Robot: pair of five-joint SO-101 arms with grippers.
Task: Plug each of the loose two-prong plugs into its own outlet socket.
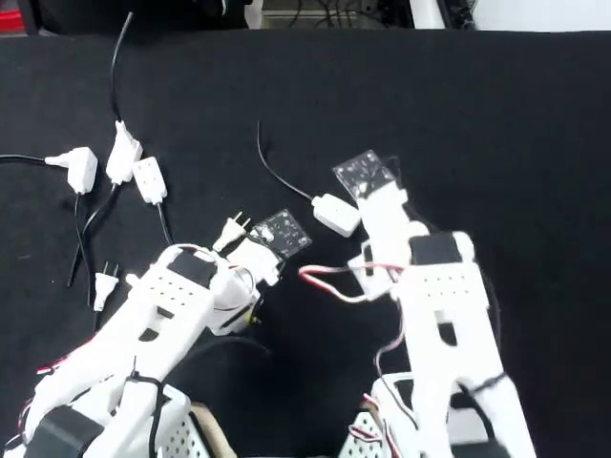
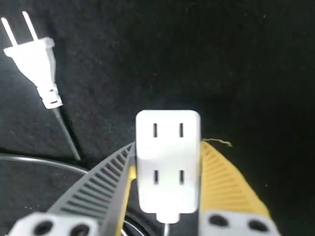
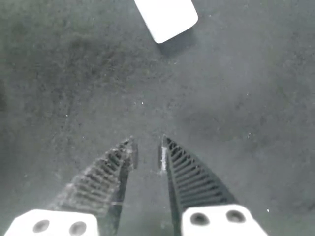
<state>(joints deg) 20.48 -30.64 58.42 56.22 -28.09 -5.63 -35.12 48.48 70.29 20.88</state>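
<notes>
Hidden/unclear: in the high view the left arm's front end covers the outlet block, and its slots can't be seen there. In the right wrist view a white block (image 3: 167,17) is cut off at the frame edge. It shows a plain face, so I can't tell whether it is a socket or a plug. In the high view it lies just beside the right arm's front end, with a black cord (image 1: 277,172) trailing away. A cluster of white pieces (image 1: 124,157) sits at the left of the counter (image 1: 496,124) with crossed cords; which ones are joined can't be made out.

Left hand (image 2: 167,145): closed on the outlet block (image 2: 167,162), with a grey finger (image 2: 103,182) and a yellow finger (image 2: 221,182) on its two long sides. The block's long axis runs along the hand. Its slotted face is toward the wrist camera and its cord end toward the wrist.

Loose plug (image 2: 34,59): flat on the counter, near the held block but apart from it. Its prongs point away from the arm's base and its cord trails back.

Right hand (image 3: 147,147): only a narrow gap between the tips, holding nothing, above bare counter.
</notes>
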